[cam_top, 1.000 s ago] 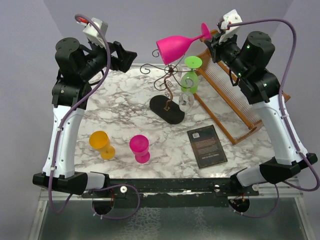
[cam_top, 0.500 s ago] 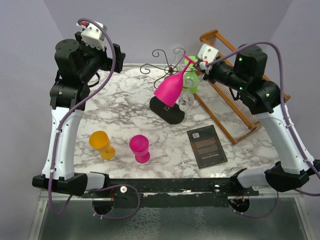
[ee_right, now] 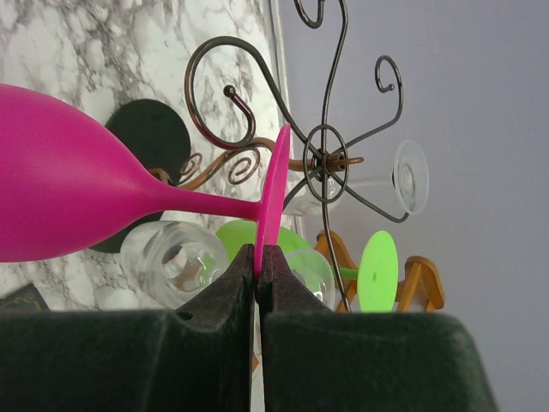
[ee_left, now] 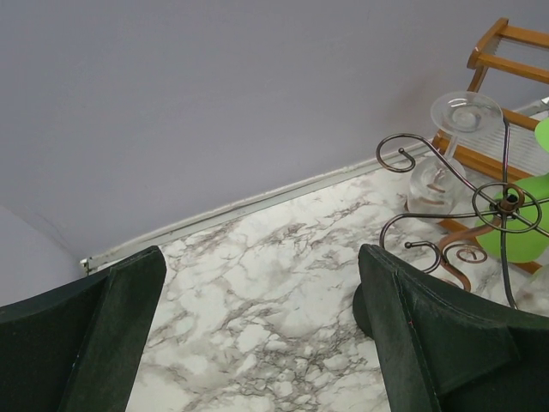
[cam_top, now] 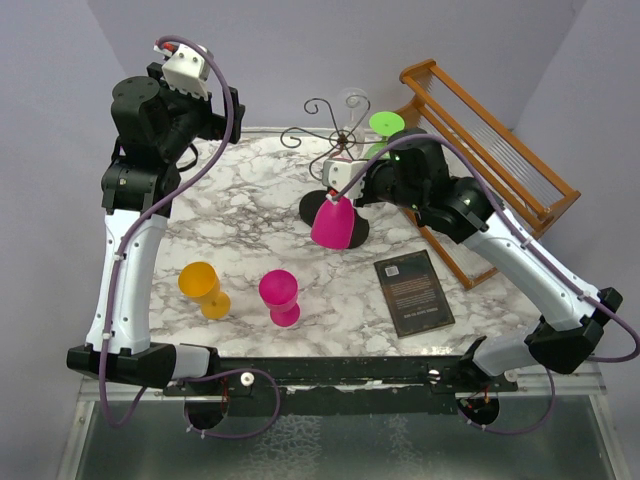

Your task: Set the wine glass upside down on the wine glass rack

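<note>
One pink wine glass (cam_top: 332, 222), bowl down at 6 o'clock of wine glass rack (cam_top: 345, 141), foot pinched by right gripper (ee_right: 257, 259); left gripper (ee_left: 262, 287) at 10 o'clock, jaws wide.

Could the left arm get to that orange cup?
Probably yes: the orange cup sits on open marble table on that arm's side, nothing over it, and the left gripper is open and empty. The small pink cup beside it stands apart.
</note>
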You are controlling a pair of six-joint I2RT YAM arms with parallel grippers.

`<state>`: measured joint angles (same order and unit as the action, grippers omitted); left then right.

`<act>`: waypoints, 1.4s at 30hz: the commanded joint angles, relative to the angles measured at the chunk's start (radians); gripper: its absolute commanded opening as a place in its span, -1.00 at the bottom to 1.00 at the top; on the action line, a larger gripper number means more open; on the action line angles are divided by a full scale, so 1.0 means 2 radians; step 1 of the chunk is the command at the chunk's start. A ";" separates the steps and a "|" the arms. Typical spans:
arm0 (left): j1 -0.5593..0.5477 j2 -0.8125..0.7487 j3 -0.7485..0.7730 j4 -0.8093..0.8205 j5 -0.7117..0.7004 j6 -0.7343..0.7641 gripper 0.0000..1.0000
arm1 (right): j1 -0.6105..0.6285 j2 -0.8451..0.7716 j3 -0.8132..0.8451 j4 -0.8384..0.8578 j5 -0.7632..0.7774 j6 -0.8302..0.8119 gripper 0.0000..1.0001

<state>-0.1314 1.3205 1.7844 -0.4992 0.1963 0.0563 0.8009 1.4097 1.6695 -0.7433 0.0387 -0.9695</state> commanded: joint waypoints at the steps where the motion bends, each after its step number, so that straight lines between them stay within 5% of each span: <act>1: 0.005 0.001 0.000 0.018 -0.002 -0.003 0.96 | 0.015 0.012 -0.009 0.047 0.079 -0.039 -0.99; 16: 0.005 -0.001 -0.002 0.018 0.006 -0.004 0.96 | 0.041 0.053 -0.003 0.101 0.132 -0.067 -0.98; 42: 0.005 -0.004 -0.009 0.017 0.010 0.000 0.96 | 0.068 0.088 0.051 0.083 0.109 -0.056 -0.99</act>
<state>-0.1257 1.3228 1.7741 -0.4950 0.1978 0.0559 0.9199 1.5730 1.7283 -0.5800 0.2714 -1.0939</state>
